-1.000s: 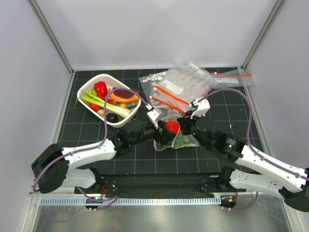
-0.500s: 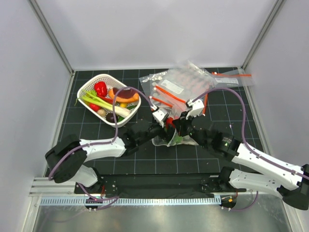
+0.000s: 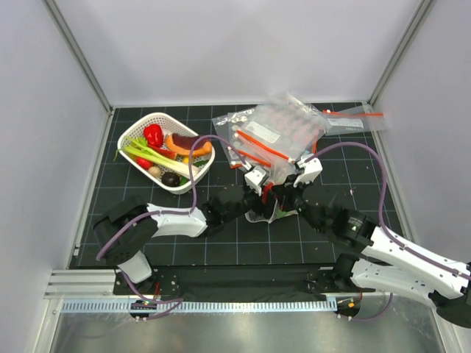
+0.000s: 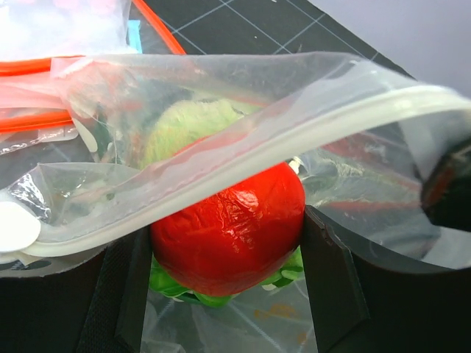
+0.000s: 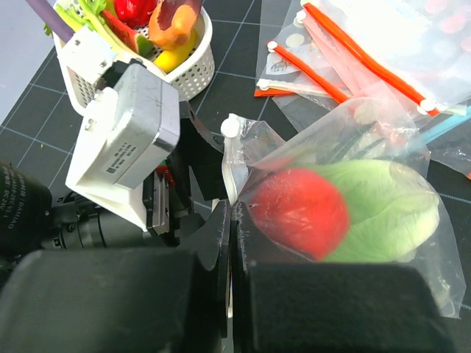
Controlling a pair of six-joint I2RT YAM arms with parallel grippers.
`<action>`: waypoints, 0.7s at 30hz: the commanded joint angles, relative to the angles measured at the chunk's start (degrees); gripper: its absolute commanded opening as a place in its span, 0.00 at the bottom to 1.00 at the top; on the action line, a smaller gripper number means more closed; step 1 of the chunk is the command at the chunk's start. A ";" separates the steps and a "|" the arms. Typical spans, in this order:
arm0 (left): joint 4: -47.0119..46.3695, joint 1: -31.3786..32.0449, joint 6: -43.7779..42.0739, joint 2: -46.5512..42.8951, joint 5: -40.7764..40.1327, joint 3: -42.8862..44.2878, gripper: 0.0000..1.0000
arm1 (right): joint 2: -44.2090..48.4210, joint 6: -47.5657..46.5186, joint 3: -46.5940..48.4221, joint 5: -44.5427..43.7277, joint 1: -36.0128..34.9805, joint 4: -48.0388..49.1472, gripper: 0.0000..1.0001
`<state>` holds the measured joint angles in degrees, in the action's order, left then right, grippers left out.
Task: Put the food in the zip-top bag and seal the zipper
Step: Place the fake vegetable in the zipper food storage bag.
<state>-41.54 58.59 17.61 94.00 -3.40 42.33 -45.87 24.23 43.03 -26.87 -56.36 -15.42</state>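
Observation:
My left gripper [image 4: 224, 229] is shut on the food's small red piece [image 4: 228, 220], which has green leaves under it, at the mouth of the zip-top bag [image 4: 221, 88]. The pale zipper [image 4: 243, 158] runs across just above the piece. The lettuce head [image 4: 191, 121] lies deeper inside the bag. My right gripper [image 5: 230, 209] is shut on the bag's edge beside a white dot, with the red piece [image 5: 302, 209] and the lettuce [image 5: 383, 206] showing through the plastic. From above, both grippers [image 3: 259, 193] [image 3: 285, 193] meet at the bag [image 3: 274, 213] mid-table.
A white basket [image 3: 140, 132] at the back left holds a red pepper [image 3: 153, 134], green onions [image 3: 151, 154] and other toy produce. A pile of plain clear bags with red-orange strips [image 3: 276, 132] lies just behind the grippers. One more such bag [image 3: 353, 118] lies at the back right.
My left arm has reached to the right, carrying the red piece further into the bag's mouth. The right gripper stays shut on the bag edge and has barely moved.

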 commanded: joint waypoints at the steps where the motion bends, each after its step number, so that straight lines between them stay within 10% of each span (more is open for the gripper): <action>1: 0.23 1.00 -0.90 -1.18 -3.28 1.18 0.58 | 3.06 1.35 0.22 -1.69 -0.42 7.60 0.01; 9: 15.33 1.97 -0.47 -9.79 -5.12 4.43 0.97 | 2.62 2.22 0.74 -2.74 -0.42 6.81 0.01; 21: 32.31 4.96 1.99 -17.79 -9.34 9.26 1.00 | 4.47 3.19 0.57 -8.63 -0.42 4.96 0.01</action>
<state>-13.78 63.11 19.16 78.43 -10.90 49.43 -42.70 26.24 42.30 -32.82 -56.51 -13.78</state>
